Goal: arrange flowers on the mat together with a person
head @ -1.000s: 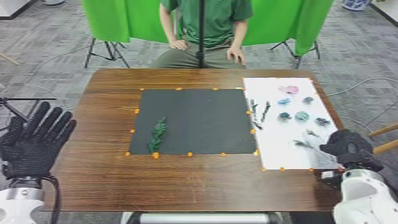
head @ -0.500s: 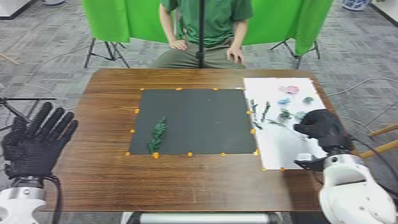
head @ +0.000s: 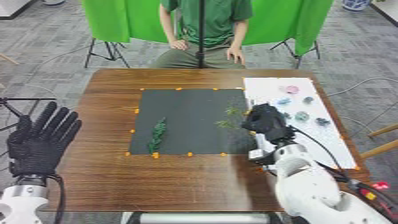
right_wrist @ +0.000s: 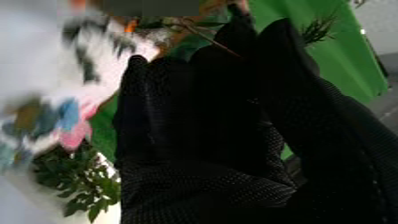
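The brown tabletop (head: 178,185) carries a black mat (head: 191,112) and, along the mat's right side, a white sheet (head: 266,85). Orange markers (head: 155,155) dot their edges. The left hand (head: 38,145) is by the tabletop's left edge, its fingers straight and spread. The right hand (head: 265,122) is over the border between mat and sheet, pinching a feathery green sprig (head: 233,111) between fingers and thumb. The sprig's tufts reach out beside the hand, over the mat's right part; in the right wrist view its thin stem runs in between the fingers and thumb. A dark green leafy sprig (head: 158,135) lies on the mat's near left part, well apart from the right hand. Small flowers lie on the sheet: a pink flower (head: 291,89) farther off than the right hand, and a pale green flower (head: 302,116) just right of it.
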`<action>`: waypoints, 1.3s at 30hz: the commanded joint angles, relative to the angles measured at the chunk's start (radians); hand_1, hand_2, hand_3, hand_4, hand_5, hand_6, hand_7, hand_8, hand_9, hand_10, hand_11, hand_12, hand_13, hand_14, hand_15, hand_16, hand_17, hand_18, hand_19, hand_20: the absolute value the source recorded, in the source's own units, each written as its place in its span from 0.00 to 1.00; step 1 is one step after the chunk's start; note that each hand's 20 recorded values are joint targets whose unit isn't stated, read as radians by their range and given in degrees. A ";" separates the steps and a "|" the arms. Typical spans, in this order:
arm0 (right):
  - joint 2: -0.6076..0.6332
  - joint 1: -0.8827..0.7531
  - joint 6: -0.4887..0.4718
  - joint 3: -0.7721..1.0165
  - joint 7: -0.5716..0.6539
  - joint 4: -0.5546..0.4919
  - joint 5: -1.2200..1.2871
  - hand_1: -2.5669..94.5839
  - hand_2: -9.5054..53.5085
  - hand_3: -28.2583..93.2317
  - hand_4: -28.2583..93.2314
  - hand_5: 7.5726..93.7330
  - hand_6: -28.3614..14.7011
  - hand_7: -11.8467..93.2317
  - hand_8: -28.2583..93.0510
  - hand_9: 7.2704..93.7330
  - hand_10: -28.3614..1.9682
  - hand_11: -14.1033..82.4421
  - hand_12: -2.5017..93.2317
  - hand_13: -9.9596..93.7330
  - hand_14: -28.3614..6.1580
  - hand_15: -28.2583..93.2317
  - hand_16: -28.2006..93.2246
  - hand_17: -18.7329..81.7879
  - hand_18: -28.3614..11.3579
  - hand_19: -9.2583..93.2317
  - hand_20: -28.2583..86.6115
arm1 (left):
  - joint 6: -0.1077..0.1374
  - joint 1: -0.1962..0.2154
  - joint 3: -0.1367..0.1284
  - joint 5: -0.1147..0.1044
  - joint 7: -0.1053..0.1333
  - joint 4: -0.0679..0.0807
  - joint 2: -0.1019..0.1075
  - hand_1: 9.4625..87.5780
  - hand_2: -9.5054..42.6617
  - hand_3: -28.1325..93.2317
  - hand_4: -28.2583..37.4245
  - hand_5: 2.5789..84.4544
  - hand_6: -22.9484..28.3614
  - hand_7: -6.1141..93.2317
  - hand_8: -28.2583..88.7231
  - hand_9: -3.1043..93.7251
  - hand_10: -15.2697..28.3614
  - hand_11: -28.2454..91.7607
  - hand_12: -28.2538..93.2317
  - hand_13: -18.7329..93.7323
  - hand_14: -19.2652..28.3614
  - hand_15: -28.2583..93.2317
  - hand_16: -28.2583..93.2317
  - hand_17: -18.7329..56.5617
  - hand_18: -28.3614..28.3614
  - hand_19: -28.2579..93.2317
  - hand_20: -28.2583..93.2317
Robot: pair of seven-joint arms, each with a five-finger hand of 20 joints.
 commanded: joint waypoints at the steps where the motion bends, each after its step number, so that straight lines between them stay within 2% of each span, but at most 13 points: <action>1: -0.140 0.118 0.025 -0.168 0.089 0.034 -0.038 0.59 0.00 0.80 0.01 0.68 0.64 0.61 0.33 0.65 0.52 0.64 0.59 0.63 0.41 0.85 0.48 0.40 0.26 0.67 0.49 | 0.014 -0.005 0.009 -0.007 -0.016 0.006 0.009 0.22 0.41 0.81 0.00 0.52 0.57 0.15 0.16 0.45 0.67 0.36 0.30 0.43 0.70 0.45 0.18 0.22 0.71 0.44 0.33; 14: -0.294 0.308 0.077 -0.399 0.214 0.170 -0.078 0.59 0.00 0.79 0.02 0.68 0.62 0.61 0.33 0.65 0.48 0.65 0.57 0.63 0.37 0.86 0.47 0.40 0.21 0.70 0.48 | 0.015 -0.043 0.043 -0.013 -0.022 0.019 0.030 0.22 0.41 0.81 0.00 0.52 0.57 0.15 0.16 0.45 0.67 0.36 0.30 0.43 0.70 0.45 0.18 0.22 0.71 0.44 0.33; 17: -0.307 0.330 0.089 -0.437 0.251 0.182 -0.107 0.59 0.00 0.80 0.03 0.68 0.61 0.61 0.33 0.65 0.47 0.66 0.57 0.64 0.36 0.86 0.46 0.40 0.19 0.71 0.48 | 0.016 -0.059 0.053 -0.012 -0.032 0.025 0.037 0.22 0.41 0.81 0.00 0.52 0.57 0.15 0.16 0.45 0.67 0.36 0.30 0.43 0.70 0.45 0.18 0.22 0.71 0.44 0.33; 21: -0.316 0.329 0.082 -0.461 0.278 0.179 -0.133 0.58 0.00 0.79 0.04 0.67 0.59 0.60 0.33 0.64 0.43 0.68 0.55 0.63 0.33 0.87 0.46 0.39 0.17 0.72 0.47 | 0.016 -0.064 0.058 -0.016 -0.032 0.028 0.040 0.22 0.41 0.81 0.00 0.52 0.57 0.15 0.16 0.45 0.67 0.36 0.30 0.43 0.70 0.45 0.18 0.22 0.71 0.44 0.33; 29: -0.318 0.315 0.072 -0.472 0.306 0.176 -0.157 0.55 0.00 0.76 0.05 0.62 0.55 0.57 0.31 0.60 0.34 0.74 0.46 0.62 0.29 0.88 0.44 0.38 0.14 0.75 0.44 | 0.017 -0.063 0.052 -0.016 -0.035 0.030 0.036 0.22 0.40 0.81 0.00 0.52 0.57 0.15 0.16 0.45 0.67 0.36 0.30 0.43 0.70 0.45 0.18 0.22 0.71 0.44 0.33; 35: -0.311 0.314 0.074 -0.477 0.311 0.164 -0.152 0.50 0.00 0.80 0.05 0.61 0.53 0.51 0.29 0.59 0.30 0.77 0.42 0.61 0.28 0.88 0.44 0.38 0.12 0.75 0.43 | 0.015 -0.059 0.057 -0.023 -0.025 0.029 0.037 0.23 0.38 0.81 0.00 0.52 0.56 0.16 0.16 0.45 0.67 0.36 0.30 0.43 0.70 0.45 0.18 0.22 0.71 0.44 0.33; 37: -0.298 0.307 0.079 -0.473 0.306 0.148 -0.145 0.48 0.00 0.82 0.04 0.61 0.52 0.48 0.25 0.58 0.29 0.78 0.40 0.61 0.27 0.88 0.44 0.38 0.12 0.76 0.43 | 0.014 -0.058 0.058 -0.026 -0.027 0.029 0.032 0.23 0.38 0.81 0.00 0.52 0.56 0.16 0.16 0.45 0.67 0.36 0.30 0.43 0.70 0.45 0.18 0.22 0.71 0.44 0.33; 39: -0.278 0.301 0.073 -0.468 0.304 0.135 -0.162 0.46 0.00 0.83 0.04 0.61 0.52 0.48 0.17 0.57 0.29 0.79 0.39 0.60 0.27 0.88 0.43 0.38 0.12 0.76 0.42 | 0.024 -0.053 0.053 -0.029 -0.025 0.024 0.025 0.24 0.37 0.81 0.00 0.52 0.56 0.16 0.16 0.45 0.67 0.36 0.30 0.43 0.70 0.45 0.18 0.22 0.71 0.44 0.33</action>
